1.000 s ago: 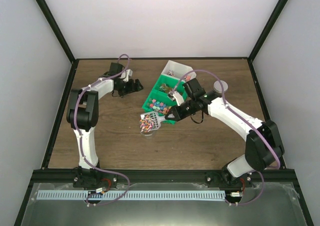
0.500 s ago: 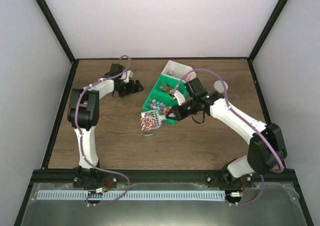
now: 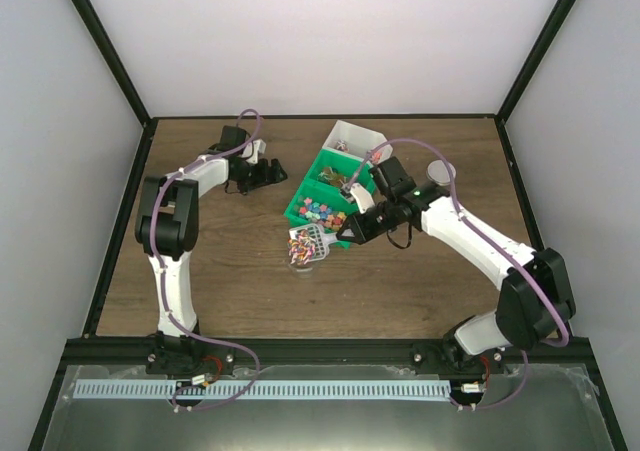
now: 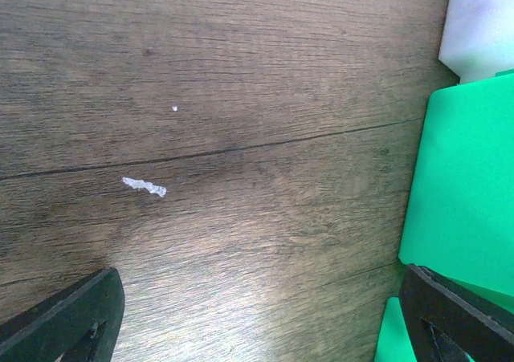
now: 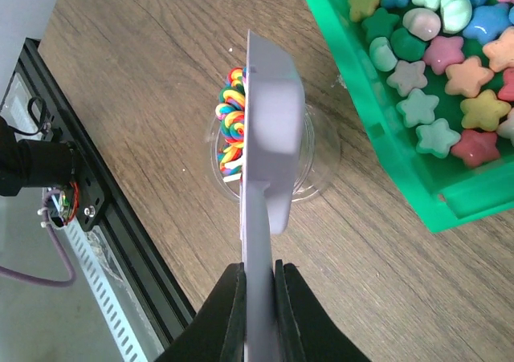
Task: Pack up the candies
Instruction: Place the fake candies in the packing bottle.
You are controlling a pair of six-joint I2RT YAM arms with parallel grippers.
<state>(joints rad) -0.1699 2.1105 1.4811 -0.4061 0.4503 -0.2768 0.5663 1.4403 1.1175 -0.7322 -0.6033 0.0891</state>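
Nearest the arm bases, a clear cup (image 3: 296, 260) stands on the wooden surface (image 3: 220, 271), just in front of the green tray (image 3: 300, 209). A grey scoop (image 3: 308, 239) hangs over the cup, and the right wrist camera sees the scoop (image 5: 271, 129) edge-on above the cup's rim (image 5: 317, 165). The candies (image 5: 230, 121) packed against the scoop are rainbow-striped twists, bunched over the cup's mouth; from above they show as a bright cluster (image 3: 298, 239). The right gripper (image 5: 259, 278) is clamped tight on the scoop's thin handle, one finger on each flat side, and in the top view it (image 3: 347, 233) sits just right of the scoop. Beyond the cup, the green tray (image 5: 377, 129) holds more sweets (image 5: 450, 57), star-shaped and round ones in pink, green, blue, yellow and orange. Farther back, a white box (image 3: 358, 133) touches the tray's far end, and a small round grey object (image 3: 437, 171) lies to the right of them. The left gripper (image 3: 272, 173) is on the far left side of the surface near the tray, its jaws spread wide and holding nothing. Its own camera shows bare wood with a small white scrap (image 4: 144, 187), the tray's edge (image 4: 466, 177) at the right, and a corner of the white box (image 4: 482, 17).
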